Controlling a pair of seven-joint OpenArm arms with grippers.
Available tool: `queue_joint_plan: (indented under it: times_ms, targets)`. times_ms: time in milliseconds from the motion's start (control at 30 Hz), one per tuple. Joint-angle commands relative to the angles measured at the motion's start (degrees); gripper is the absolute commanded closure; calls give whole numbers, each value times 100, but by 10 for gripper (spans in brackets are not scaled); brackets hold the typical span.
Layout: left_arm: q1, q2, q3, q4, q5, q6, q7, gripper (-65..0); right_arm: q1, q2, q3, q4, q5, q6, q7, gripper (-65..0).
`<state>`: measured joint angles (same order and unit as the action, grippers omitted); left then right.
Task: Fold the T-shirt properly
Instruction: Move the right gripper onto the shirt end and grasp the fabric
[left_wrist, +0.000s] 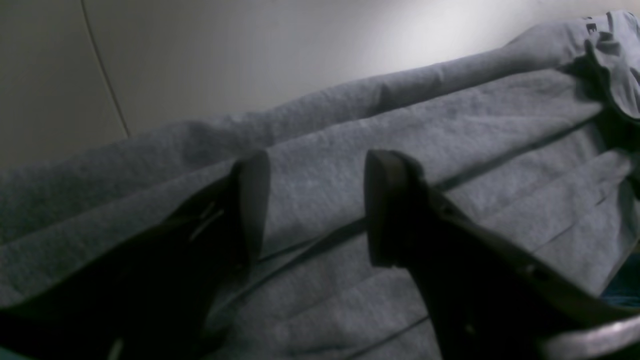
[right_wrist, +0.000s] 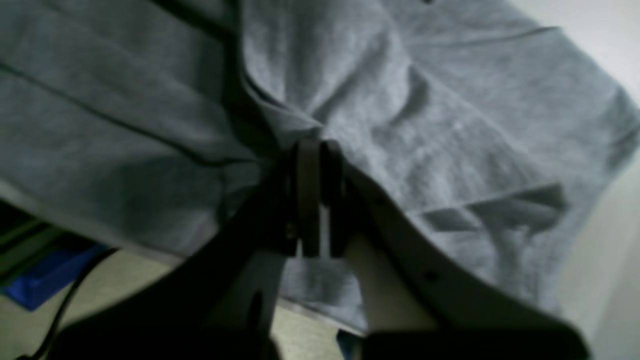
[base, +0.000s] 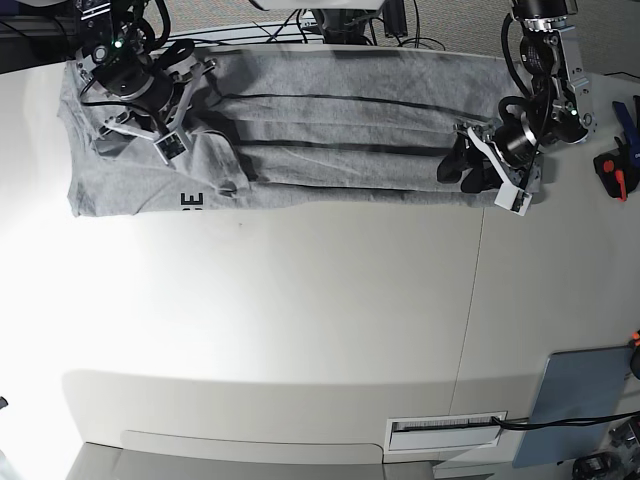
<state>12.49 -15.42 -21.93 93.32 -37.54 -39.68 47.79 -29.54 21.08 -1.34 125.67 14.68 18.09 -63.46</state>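
The heather-grey T-shirt lies in long lengthwise folds along the table's far edge, with black lettering near its left front edge. My left gripper is open, its two dark fingers standing wide apart just above the fabric at the shirt's right end. My right gripper is shut on a bunched fold of the T-shirt, and creases radiate from its fingertips. It works at the shirt's left end in the base view.
A rigid grey-blue panel lies at the table's front right corner. Red-handled tools rest at the right edge. A seam runs down the white tabletop. Cables and a blue object sit beyond the far edge.
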Motion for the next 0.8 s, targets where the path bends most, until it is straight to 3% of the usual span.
queue_joint_plan:
  times_ms: [0,200,333,400,767]
  targets:
    - [-59,-61,-33,94,-103,-32,-129,-309,2,68,28,114,184,11,33,0]
    - [-59,-61,-33,94,-103,-32,-127,-309,2,66,28,114,1193,55,-76,-10]
    - [-59,-61,-33,94,-103,-32,-127,-309,4,68,28,116,1187,227,-46,-182]
    - [-59,-61,-33,94,-103,-32,-127,-309,4,68,28,114,1189,254,-15,-217]
    - [-59,-66,-39,94,-175,-32,-125,-309,516,68,33,116,1209,127,33,-217]
